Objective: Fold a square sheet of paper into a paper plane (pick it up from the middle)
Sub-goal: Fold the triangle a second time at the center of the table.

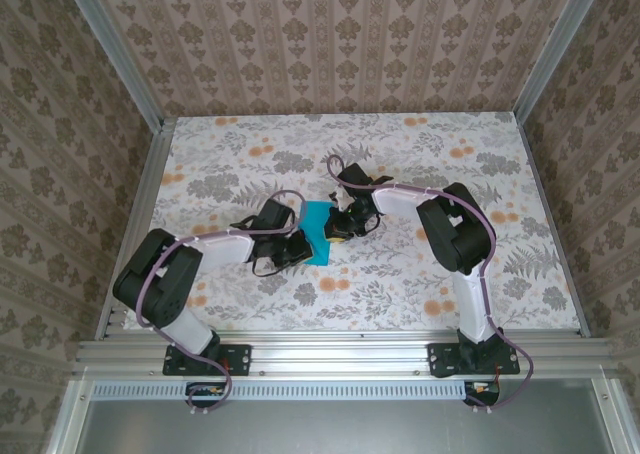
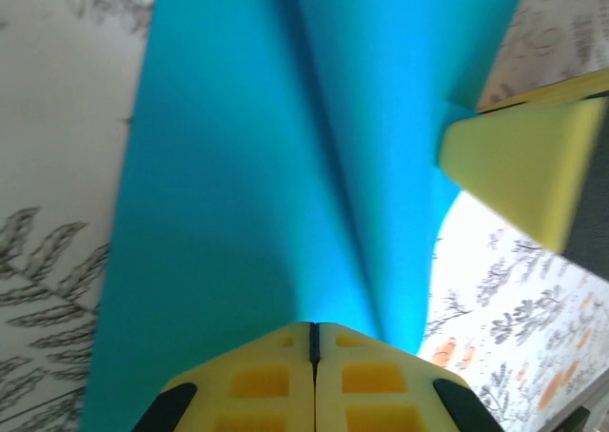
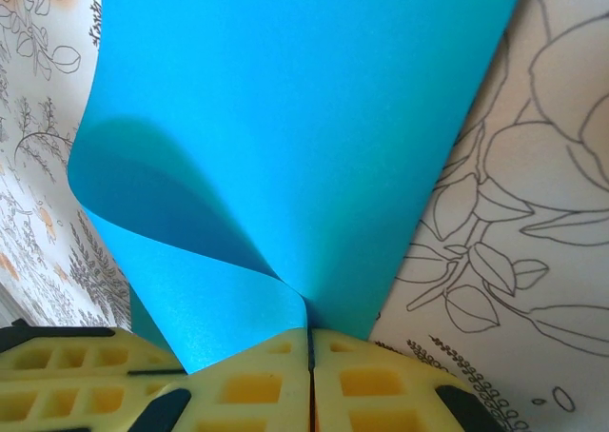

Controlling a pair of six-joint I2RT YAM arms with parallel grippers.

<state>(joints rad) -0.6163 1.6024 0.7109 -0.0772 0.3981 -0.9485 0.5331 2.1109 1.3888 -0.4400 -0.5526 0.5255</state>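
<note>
One thin, bright cyan-blue square sheet of paper [image 1: 318,232] lies at the centre of the top view, on the floral-patterned table [image 1: 420,144], creased and curling. Two grippers pinch it. The left gripper [image 2: 312,329] has its yellow fingers closed on the sheet's left side. The right gripper [image 3: 309,335] is clamped on its right side, beside a curled flap.

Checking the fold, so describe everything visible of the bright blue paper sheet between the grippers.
The thin, plain cyan-blue paper sheet is at the floral table's centre, unmarked. A crease runs down its middle in the left wrist view; one side curls over in the right wrist view. The left gripper and the right gripper each pinch an edge, jaws shut.
</note>
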